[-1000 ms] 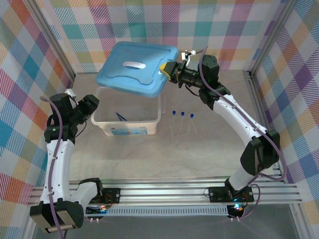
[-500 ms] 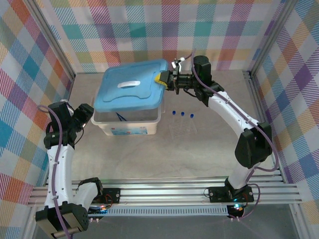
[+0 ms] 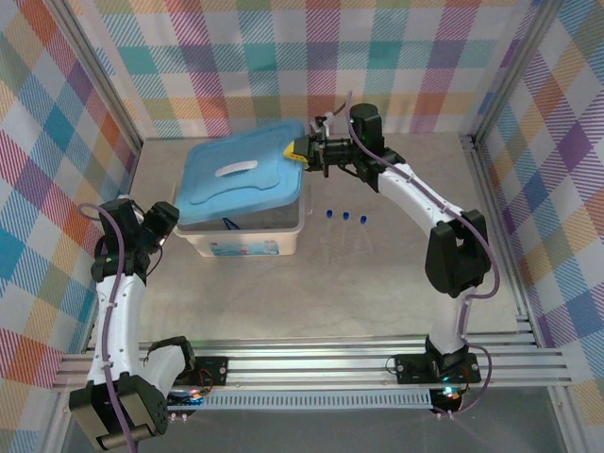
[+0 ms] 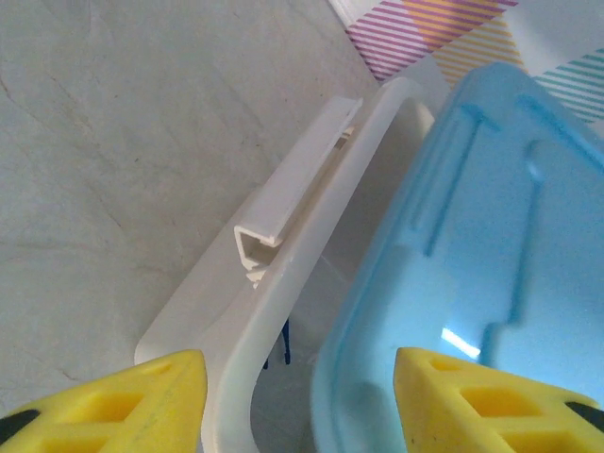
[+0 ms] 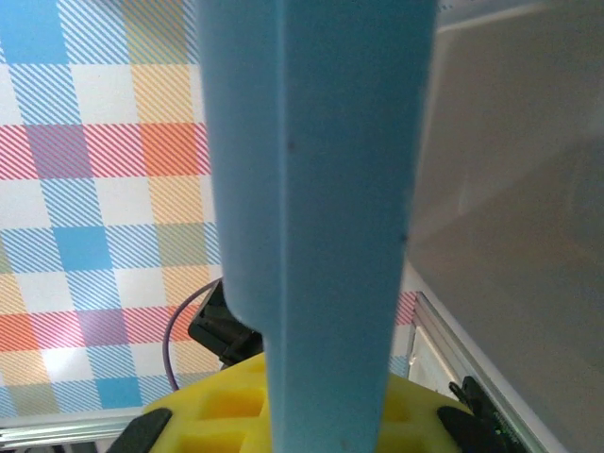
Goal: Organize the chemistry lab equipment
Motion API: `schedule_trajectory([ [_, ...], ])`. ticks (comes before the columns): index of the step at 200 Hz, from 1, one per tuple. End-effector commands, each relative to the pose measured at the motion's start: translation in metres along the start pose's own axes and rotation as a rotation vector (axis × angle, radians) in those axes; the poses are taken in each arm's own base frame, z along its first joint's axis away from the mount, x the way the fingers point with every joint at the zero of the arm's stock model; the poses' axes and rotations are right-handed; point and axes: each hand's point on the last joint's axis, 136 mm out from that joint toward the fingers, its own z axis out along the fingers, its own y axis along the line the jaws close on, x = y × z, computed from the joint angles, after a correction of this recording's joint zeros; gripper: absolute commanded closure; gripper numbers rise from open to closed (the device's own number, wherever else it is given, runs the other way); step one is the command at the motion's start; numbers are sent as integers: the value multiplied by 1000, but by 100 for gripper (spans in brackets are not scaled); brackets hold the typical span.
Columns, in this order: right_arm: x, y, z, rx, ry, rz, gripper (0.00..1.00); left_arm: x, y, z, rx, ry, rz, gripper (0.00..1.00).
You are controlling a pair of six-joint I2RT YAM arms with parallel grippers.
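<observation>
My right gripper (image 3: 304,151) is shut on the right edge of the flat blue lid (image 3: 241,175), which lies over the translucent white tub (image 3: 243,243), slightly tilted. In the right wrist view the lid's edge (image 5: 321,189) stands between the yellow fingers of my right gripper (image 5: 321,420). Dark-blue tweezers (image 3: 226,224) show in the gap between the lid and the tub's front rim, and as tweezers (image 4: 284,344) under the lid (image 4: 472,236). Three clear blue-capped tubes (image 3: 345,217) lie on the table to the right of the tub. My left gripper (image 3: 162,219) is open at the tub's left end, its jaws short of the tub rim (image 4: 283,274).
Checked walls close in the back and both sides. An aluminium rail (image 3: 311,363) runs along the near edge. Bare grey table (image 3: 359,283) lies in front of the tub and tubes.
My right gripper has carried the blue lid down and to the left, from tilted above the tub to lying over it. My left gripper has drawn slightly nearer and stays open.
</observation>
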Motion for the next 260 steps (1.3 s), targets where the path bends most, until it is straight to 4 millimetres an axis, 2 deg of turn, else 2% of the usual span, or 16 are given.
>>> schedule_trajectory([
  [1,6,28,4,-75,50,-82,100,-13,2,2,-5,-52,2,45],
  [32,8,21,14,-73,68,-71,100,-14,8,8,-24,-63,7,45],
  [99,2,11,18,-65,78,-63,100,-2,26,28,-80,1,-1,46],
  [187,-1,-2,22,-52,90,-42,100,8,38,35,-117,41,-14,47],
  [260,-1,-15,17,-39,74,-22,100,17,44,40,-137,73,-16,49],
])
